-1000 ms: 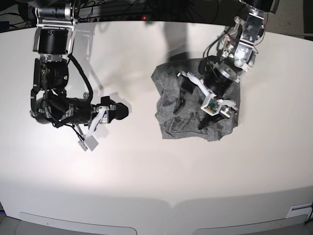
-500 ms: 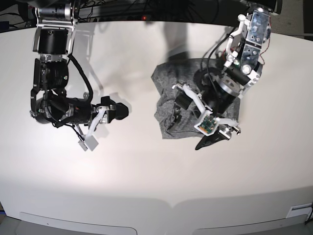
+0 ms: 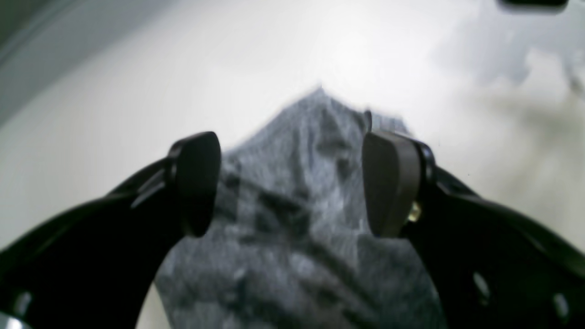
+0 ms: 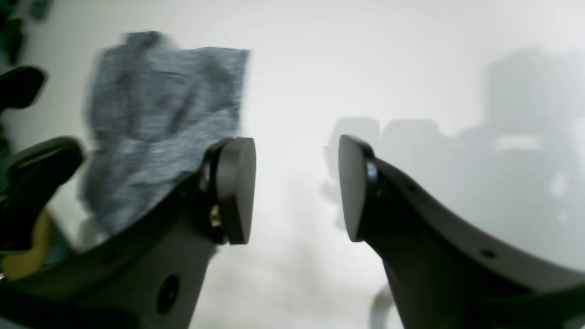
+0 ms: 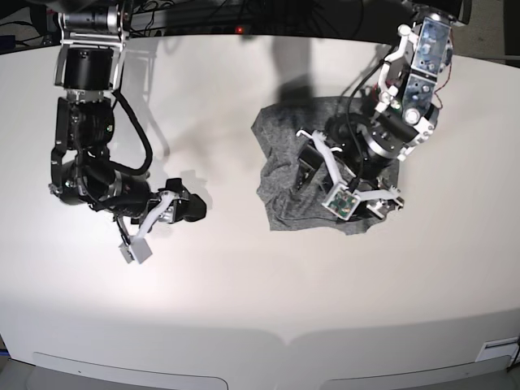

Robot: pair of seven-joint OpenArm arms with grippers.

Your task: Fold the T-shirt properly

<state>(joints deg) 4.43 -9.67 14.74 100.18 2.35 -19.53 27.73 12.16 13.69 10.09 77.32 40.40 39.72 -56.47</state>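
Observation:
The heather-grey T-shirt (image 5: 280, 175) lies crumpled in a compact heap on the white table, right of centre. My left gripper (image 5: 343, 193) hovers over the heap's front right part. In the left wrist view the left gripper (image 3: 292, 183) is open, with wrinkled shirt fabric (image 3: 297, 237) below and between its fingers, not pinched. My right gripper (image 5: 193, 210) is well left of the shirt, above bare table. In the right wrist view the right gripper (image 4: 295, 192) is open and empty, and the shirt (image 4: 164, 105) shows blurred at upper left.
The white table (image 5: 260, 309) has a curved front edge. Dark cables and rig parts (image 5: 244, 16) run along the back edge. The left arm's black and silver links (image 5: 406, 73) reach over the shirt's back right part.
My left gripper has moved back from the shirt's front edge to above the heap. My right arm's wrist has turned and dropped slightly toward the front.

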